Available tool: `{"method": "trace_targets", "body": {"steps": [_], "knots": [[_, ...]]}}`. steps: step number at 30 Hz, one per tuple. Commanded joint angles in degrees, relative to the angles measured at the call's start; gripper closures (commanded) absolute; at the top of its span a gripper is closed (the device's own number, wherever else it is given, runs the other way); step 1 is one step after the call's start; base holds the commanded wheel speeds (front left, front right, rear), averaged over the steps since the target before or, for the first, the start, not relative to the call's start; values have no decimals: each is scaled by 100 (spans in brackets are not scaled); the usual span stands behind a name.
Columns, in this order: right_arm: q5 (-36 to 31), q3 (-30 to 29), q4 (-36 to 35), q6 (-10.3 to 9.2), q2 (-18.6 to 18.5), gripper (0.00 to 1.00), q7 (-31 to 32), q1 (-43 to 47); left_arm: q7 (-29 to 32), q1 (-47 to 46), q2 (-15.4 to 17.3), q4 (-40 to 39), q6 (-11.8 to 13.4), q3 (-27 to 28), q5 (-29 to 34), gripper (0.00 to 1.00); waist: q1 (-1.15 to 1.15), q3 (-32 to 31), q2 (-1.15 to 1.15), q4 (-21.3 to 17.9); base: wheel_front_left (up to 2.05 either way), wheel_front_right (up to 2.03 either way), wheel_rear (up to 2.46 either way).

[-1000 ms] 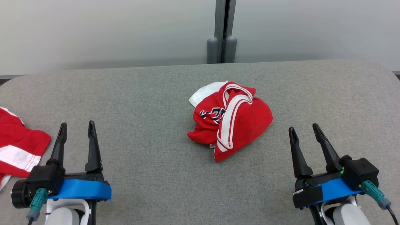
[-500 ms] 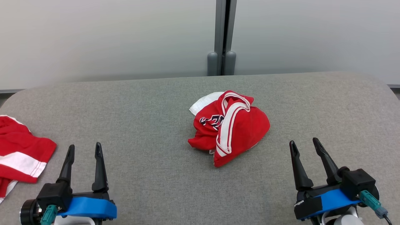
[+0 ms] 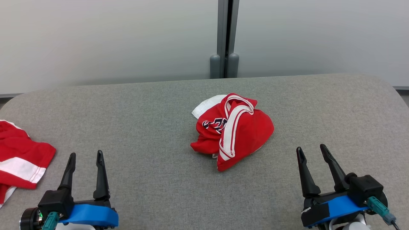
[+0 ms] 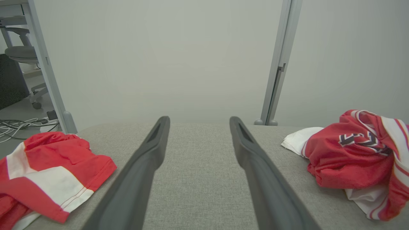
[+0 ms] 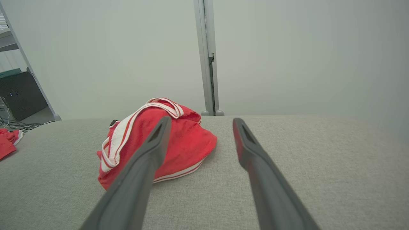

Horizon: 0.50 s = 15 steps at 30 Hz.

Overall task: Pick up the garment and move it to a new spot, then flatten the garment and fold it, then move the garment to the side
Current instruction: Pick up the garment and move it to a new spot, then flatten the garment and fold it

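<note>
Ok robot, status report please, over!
Left gripper open, empty. Right gripper open, empty. Garment crumpled, centre, untouched. Other red cloth far left, apart.

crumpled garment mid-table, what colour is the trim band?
White with thin red stripes, on the red crumpled garment; clear in the head view.

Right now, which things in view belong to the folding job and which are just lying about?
Job: crumpled red garment mid-table, left hand, right hand, both open.
Lying about, probably: red-and-white garment at the left edge, office chair, floor cables.
</note>
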Motion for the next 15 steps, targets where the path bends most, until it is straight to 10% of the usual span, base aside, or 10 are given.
{"method": "trace_targets", "body": {"steps": [1, 15], "knots": [[1, -9, 13, 1, -9, 0, -6, 23, -17, 12, -1, 10, -21, 30, 40, 0, 0, 4, -1, 0, 0, 0, 0], [-13, -16, 9, 1, -9, 0, -6, 72, -17, -14, -38, 18, -53, 100, 100, 0, 0, -23, -1, 15, 0, 0, 0]]}}
